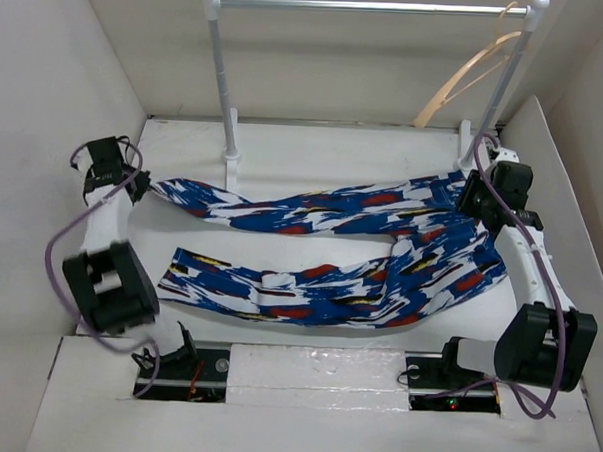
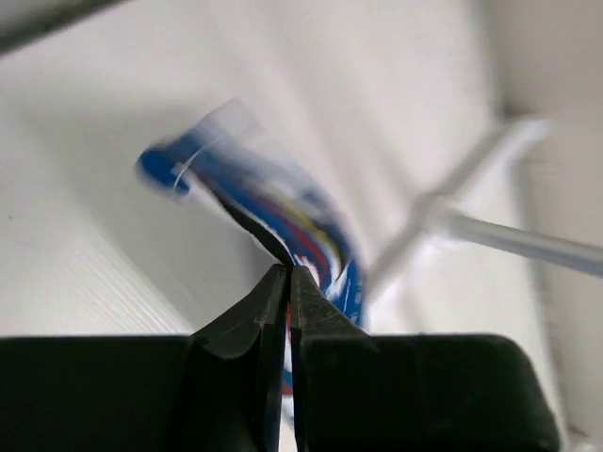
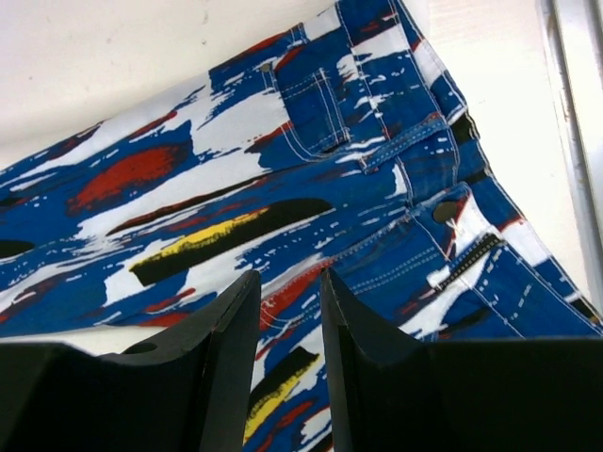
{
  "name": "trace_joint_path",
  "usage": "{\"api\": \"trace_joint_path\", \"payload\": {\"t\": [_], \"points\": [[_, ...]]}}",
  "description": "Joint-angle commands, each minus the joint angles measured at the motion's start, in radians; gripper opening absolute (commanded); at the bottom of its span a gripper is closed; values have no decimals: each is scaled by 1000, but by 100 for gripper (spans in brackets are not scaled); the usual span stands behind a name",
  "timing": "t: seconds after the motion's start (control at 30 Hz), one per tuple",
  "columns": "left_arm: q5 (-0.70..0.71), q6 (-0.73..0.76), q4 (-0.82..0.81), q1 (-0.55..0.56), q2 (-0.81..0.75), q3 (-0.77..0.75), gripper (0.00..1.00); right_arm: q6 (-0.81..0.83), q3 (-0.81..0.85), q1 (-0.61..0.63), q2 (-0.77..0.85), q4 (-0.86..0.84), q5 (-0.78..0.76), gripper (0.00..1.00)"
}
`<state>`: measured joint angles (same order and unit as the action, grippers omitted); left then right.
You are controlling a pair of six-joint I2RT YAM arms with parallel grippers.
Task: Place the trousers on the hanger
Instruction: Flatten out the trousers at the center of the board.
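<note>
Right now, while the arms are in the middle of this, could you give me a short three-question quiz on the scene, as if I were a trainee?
1. True or false: the hanger hangs from the rail.
2. Pick one: the left gripper is shut on A. a leg end of the trousers, B. the hanger, C. nothing.
3. Fill in: the right gripper is over the ___ end of the trousers, where the zip and pocket show.

Key: 1 true. 2 A. 3 waist.
</note>
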<state>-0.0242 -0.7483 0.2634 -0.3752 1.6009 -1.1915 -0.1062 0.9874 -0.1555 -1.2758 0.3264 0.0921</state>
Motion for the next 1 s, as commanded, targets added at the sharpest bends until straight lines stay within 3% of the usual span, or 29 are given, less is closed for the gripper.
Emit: {"api": "trace_joint_path", "payload": {"t": [0.0, 0.13, 0.3, 0.5, 0.63, 0.7, 0.83, 0.87, 0.9, 0.97], "points": [[85, -43, 98, 47, -318, 17, 0, -24, 68, 16, -36, -67, 26, 38], [60, -120, 204, 67, -629, 53, 0, -46, 126, 25, -103, -73, 34, 38], [90, -37, 349, 67, -561, -85, 0, -67, 166, 34, -140, -95, 60, 38], [29, 44, 297, 67, -273, -143, 0, -29, 264, 43, -207, -72, 45, 40], [-9, 96, 272, 67, 51, -281, 0, 11, 307, 43, -243, -24, 10, 45], [-22, 107, 286, 67, 195, -486, 0, 16, 304, 56, -246, -26, 41, 45], [-74, 125, 432, 76, 640, -953, 0, 57, 260, 187, -208, -41, 6, 46], [-135, 138, 453, 85, 698, -1120, 12, 65, 251, 242, -183, -32, 0, 46], [-170, 141, 465, 76, 738, -1144, 37, 69, 232, 264, -172, -12, 0, 47], [-248, 135, 358, 76, 703, -1003, 63, 74, 200, 333, -130, -7, 21, 51]]}}
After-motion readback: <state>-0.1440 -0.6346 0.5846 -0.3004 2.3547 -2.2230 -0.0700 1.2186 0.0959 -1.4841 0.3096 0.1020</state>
